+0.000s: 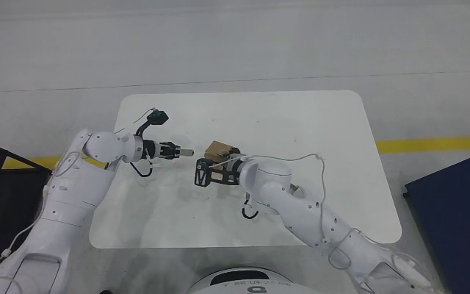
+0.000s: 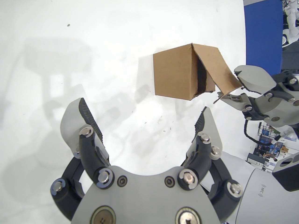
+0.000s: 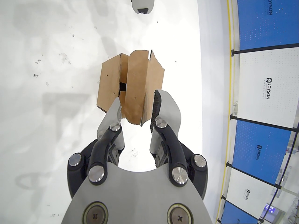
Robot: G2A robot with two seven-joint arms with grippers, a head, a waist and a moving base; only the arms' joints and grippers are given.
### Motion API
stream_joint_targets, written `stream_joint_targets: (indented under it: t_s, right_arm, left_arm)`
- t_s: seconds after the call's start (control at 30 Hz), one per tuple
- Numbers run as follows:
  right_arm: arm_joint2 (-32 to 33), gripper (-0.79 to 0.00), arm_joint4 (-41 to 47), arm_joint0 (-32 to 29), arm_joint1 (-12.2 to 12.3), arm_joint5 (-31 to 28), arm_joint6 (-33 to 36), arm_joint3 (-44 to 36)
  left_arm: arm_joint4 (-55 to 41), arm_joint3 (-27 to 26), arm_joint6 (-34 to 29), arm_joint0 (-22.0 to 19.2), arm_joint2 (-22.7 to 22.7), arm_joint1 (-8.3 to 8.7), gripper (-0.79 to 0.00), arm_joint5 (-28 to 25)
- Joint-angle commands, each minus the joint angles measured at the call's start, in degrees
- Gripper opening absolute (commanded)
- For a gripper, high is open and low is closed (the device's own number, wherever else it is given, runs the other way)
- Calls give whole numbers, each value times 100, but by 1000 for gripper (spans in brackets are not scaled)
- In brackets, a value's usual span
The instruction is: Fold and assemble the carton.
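A small brown carton (image 1: 219,151) stands near the middle of the white table (image 1: 308,132), with one end flap swung outward. In the left wrist view the carton (image 2: 174,73) is closed on its near faces, and the flap (image 2: 217,71) slopes off to one side. My right gripper (image 1: 219,166) is partly open around that flap's outer edge. In its own view its fingers (image 3: 161,103) sit either side of the carton's flaps (image 3: 137,87). My left gripper (image 2: 143,113) is open and holds nothing, a short way from the carton's opposite side (image 1: 189,152).
The table (image 2: 70,24) around the carton is bare white surface with a few small dark specks. Blue partition panels (image 3: 264,12) stand beyond the table's edge. A yellow floor line (image 1: 426,144) runs past the table's right side.
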Motion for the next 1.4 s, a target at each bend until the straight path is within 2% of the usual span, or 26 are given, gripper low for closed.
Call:
stream_joint_targets:
  t_s: [0.0,0.1,0.23,0.27,0.3,0.33,0.43,0.63,0.73,1.0,1.17,1.37]
  right_arm:
    - [-28,-529,-9,15,-14,12,-17,53]
    - [-59,-529,10,42,-40,32,-63,136]
    - [79,-483,587,2,-70,73,-311,137]
    - [139,-419,753,-15,-72,87,-330,129]
    - [206,-289,906,-27,-74,117,-353,114]
    - [283,-274,1087,-50,-76,180,-425,99]
    - [491,-286,1417,-100,-75,392,-632,134]
    - [678,-416,1883,-160,-89,629,-1122,346]
    - [705,-453,1832,-196,-89,783,-1247,387]
    - [576,-443,1641,-135,-111,797,-1268,613]
    - [451,-582,1433,-66,-137,837,-1269,735]
    - [374,-616,1287,0,-166,900,-1283,881]
  left_arm:
    - [-19,15,-17,-4,58,-11,0,-17]
    - [-29,30,-11,-5,152,-31,0,-26]
    - [-47,68,26,6,233,-48,0,-42]
    - [-46,76,32,6,247,-50,0,-49]
    - [-41,85,31,5,257,-51,0,-50]
    - [-53,92,33,5,263,-52,0,-50]
    - [-61,101,52,6,269,-52,0,-53]
    - [-47,68,46,34,261,-38,0,-65]
    - [7,41,31,57,252,-24,0,-42]
    - [40,-71,27,189,136,31,0,-2]
    - [54,-170,26,285,82,60,0,34]
    - [84,-254,23,385,18,95,0,55]
